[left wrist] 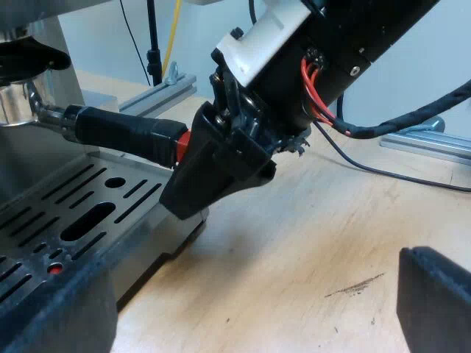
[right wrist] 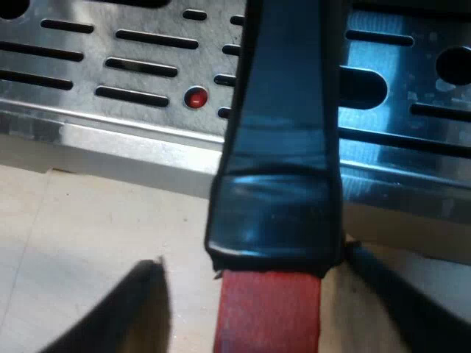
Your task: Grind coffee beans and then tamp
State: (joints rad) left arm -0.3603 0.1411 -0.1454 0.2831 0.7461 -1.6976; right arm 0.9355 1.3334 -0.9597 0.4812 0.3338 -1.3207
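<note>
holder (left wrist: 118,132) seated in machine (left wrist: 51,48) front; right gripper (right wrist: 257,309) fingers spread astride its red end, not pinching. left gripper (left wrist: 243,309) fingers spread, empty. Grinding unconfirmed, tamping pending.

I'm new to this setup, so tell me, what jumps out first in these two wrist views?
The holder's dark handle juts from the espresso machine over its slotted drip tray. The open right pincer straddles the handle's red end. The left pincer hangs open above the wooden table.
</note>
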